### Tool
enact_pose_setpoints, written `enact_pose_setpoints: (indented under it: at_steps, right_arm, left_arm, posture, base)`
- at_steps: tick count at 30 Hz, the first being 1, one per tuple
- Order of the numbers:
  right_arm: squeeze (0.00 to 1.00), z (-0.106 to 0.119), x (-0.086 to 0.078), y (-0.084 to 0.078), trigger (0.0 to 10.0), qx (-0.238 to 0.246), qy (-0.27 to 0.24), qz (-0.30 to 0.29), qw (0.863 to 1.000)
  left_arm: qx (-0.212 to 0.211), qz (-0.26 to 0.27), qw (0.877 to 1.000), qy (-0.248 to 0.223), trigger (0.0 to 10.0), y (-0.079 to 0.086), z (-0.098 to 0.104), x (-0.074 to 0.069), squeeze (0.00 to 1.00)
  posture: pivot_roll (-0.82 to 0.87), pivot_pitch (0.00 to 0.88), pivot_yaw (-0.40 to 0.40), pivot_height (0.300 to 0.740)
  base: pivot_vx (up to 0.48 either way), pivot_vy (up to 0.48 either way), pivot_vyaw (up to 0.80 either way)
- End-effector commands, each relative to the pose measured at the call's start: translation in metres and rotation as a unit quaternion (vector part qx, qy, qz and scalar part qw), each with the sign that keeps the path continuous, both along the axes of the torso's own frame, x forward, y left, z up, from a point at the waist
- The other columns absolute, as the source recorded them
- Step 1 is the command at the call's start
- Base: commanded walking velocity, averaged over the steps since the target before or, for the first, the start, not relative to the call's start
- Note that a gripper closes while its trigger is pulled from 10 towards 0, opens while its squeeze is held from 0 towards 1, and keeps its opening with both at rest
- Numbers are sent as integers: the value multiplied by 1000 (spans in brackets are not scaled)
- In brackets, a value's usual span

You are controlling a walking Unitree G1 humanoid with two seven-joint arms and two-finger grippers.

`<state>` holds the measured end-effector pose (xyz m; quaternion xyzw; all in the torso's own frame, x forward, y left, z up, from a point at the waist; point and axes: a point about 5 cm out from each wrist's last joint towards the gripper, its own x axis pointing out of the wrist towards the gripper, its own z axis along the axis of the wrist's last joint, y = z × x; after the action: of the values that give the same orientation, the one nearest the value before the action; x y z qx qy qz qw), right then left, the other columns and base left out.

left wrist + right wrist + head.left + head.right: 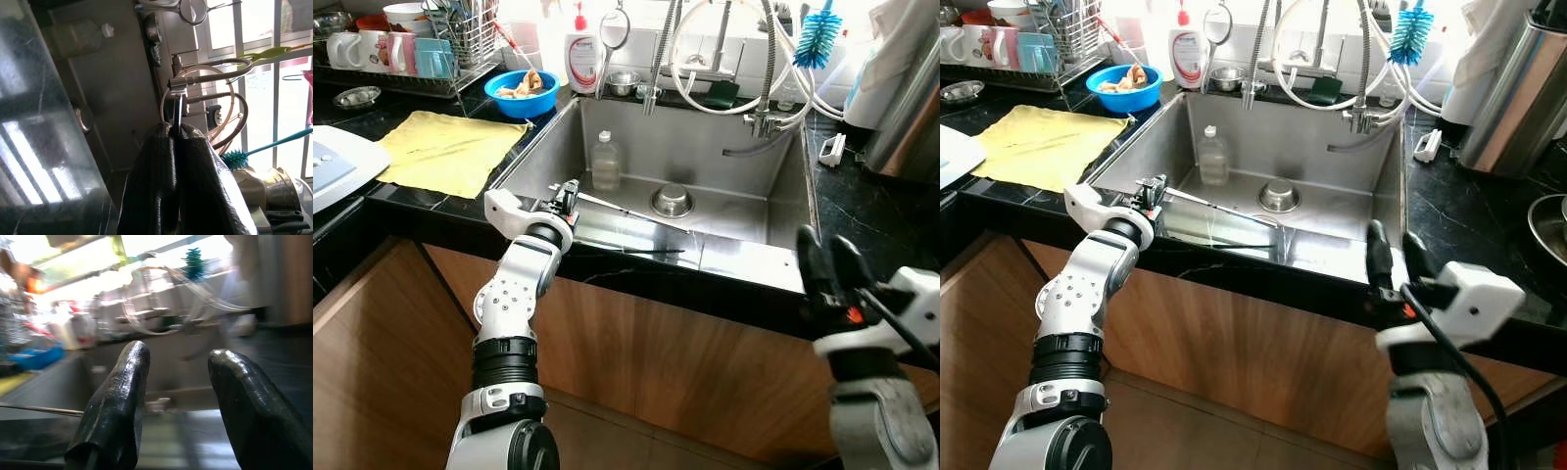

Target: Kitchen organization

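Left gripper (570, 192) pinches a thin metal utensil (626, 211), probably a skewer or chopstick, held out over the sink (705, 157) to drop or rinse. Right gripper (1389, 257) hovers at the front rim, fingers spread, empty.
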<state>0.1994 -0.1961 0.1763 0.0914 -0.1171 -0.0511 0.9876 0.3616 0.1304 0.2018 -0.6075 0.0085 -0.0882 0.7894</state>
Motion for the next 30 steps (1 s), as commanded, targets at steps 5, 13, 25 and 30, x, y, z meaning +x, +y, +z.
enact_pose_setpoints:
  at_steps: [5,13,25,30]
  right_arm:
    - [0,-14,-22,-15,10000,-51,46,-33,997]
    - [0,-12,-25,-39,10000,-119,63,-38,990]
    - [0,-9,-17,-45,10000,-135,58,-22,989]
    - [0,-10,-17,-44,10000,-134,61,-10,989]
  left_arm:
    - [10,-2,1000,-11,10000,8,2,-3,0]
    - [43,-5,999,-22,10000,15,2,-3,0]
    - [110,-5,994,-27,10000,53,5,-15,0]
    - [131,-15,991,-35,10000,61,13,-29,0]
  posture:
    - [-23,51,12,740]
    - [-26,43,9,740]
    - [-11,10,8,740]
    - [-7,0,2,740]
  base:
    - [0,0,0]
    - [0,0,0]
    - [0,0,0]
    - [0,0,0]
